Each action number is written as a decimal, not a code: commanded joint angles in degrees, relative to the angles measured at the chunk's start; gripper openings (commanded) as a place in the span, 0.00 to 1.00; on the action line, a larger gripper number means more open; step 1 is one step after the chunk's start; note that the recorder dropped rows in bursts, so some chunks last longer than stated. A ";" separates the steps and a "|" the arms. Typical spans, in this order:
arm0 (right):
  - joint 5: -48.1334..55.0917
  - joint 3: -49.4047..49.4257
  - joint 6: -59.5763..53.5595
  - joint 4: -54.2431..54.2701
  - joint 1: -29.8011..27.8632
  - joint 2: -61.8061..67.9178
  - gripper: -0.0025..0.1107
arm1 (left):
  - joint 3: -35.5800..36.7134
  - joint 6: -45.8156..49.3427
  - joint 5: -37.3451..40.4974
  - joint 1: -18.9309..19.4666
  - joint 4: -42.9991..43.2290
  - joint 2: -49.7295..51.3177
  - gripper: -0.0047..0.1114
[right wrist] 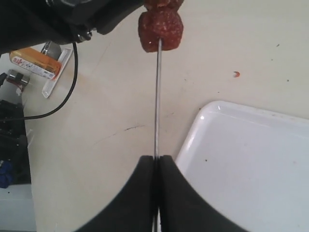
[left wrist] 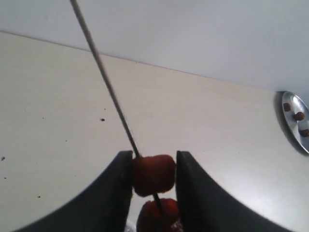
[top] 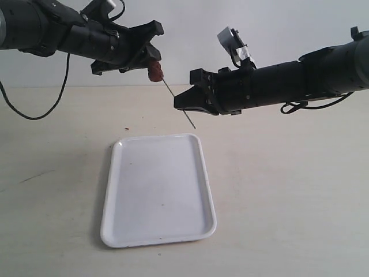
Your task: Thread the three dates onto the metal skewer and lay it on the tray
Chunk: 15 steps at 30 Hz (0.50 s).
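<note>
The exterior view looks across the table (top: 288, 202) from slightly above, at mid distance, toward a pale wall (top: 190, 14). The left wrist view sits close behind the left gripper (left wrist: 153, 162), looking low over the table toward that wall. The right wrist view (equally close) looks steeply down past the right gripper (right wrist: 158, 162) onto a tray (right wrist: 251, 164) corner. All three share the skewer (top: 170, 92) and a date (top: 154, 72).

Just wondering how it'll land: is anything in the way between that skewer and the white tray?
Nothing visible: open air separates the metal skewer, dates on it, from the white tray, which holds only specks.
</note>
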 commanded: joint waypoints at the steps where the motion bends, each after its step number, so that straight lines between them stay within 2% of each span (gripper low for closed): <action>1: 0.47 0.20 -1.63 -0.39 -0.13 -0.19 0.02 | -0.23 0.24 1.65 -0.26 1.02 -0.50 0.50; 9: -0.91 0.20 -1.39 -3.32 -0.13 -0.19 0.02 | -0.23 -0.13 1.65 1.25 0.91 -1.03 0.52; 13: -3.68 0.20 -1.25 -4.65 -0.13 -0.59 0.02 | -0.23 -0.19 3.93 4.59 1.44 -2.73 0.52; 15: -3.56 0.20 -1.15 -6.46 -0.13 -1.52 0.02 | -0.23 -0.19 6.62 7.49 2.27 -3.80 0.52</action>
